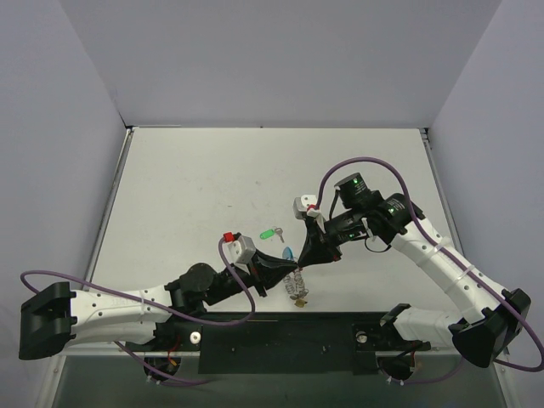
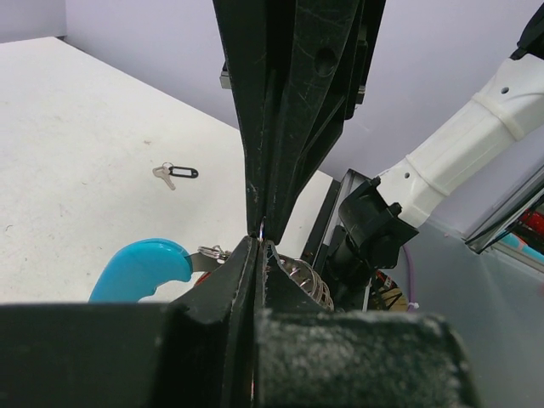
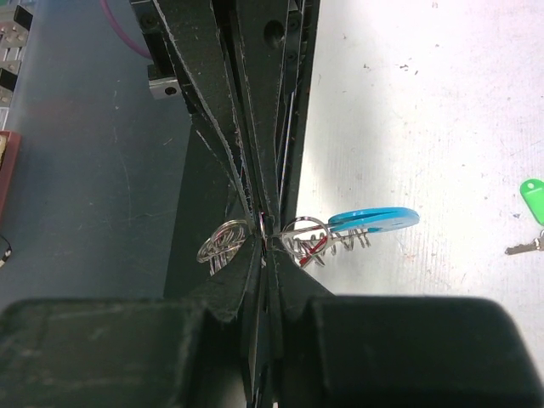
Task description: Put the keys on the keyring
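Grippers meet tip-to-tip: left gripper (image 2: 257, 245) and right gripper (image 3: 262, 246) both pinched tight on large silvery coiled-wire keyring (image 3: 310, 236), probably to spread a coil, while green-tagged silver key (image 1: 270, 232) and black-tagged silver key (image 2: 176, 173) lie apart on white table (image 1: 212, 187).

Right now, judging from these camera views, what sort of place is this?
Probably a robotics lab test cell: a bare white table enclosed by plain pale walls, with a left arm and right arm mounted at its near edge, handling a keyring.
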`<state>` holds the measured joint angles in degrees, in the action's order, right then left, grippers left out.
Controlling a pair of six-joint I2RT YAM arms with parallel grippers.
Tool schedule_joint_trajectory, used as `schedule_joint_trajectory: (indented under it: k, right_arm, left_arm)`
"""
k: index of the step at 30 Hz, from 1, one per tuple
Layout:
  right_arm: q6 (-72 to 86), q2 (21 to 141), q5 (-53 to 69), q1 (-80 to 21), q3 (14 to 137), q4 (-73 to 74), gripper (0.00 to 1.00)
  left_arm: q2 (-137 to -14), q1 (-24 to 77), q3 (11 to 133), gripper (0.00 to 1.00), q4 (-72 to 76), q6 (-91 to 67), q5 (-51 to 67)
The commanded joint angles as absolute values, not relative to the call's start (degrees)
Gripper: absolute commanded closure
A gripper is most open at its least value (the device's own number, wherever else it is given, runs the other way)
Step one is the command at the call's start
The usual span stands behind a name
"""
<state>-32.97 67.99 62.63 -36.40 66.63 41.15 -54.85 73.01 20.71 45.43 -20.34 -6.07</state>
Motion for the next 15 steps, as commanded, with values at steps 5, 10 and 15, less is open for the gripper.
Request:
schedule_joint_trajectory:
  k: [5,10,15]
  right_arm:
    - [-32.43,66.53,66.71,-36.39,66.27,39.82,1.0]
    - [-32.26,66.62,66.88,-36.56,66.27,39.81,1.0]
    - [-32.17,66.45,66.88,-36.47,66.27,39.81,1.0]
  left_arm:
    - [-52.82,72.95,21.97,0.97,47.28,-20.3,-8.87]
    - [-53.09,72.95,22.23,0.82,47.46,-20.65,-8.62]
    - [-54.32,73.04,22.67,0.82,47.72,-20.65,-8.09]
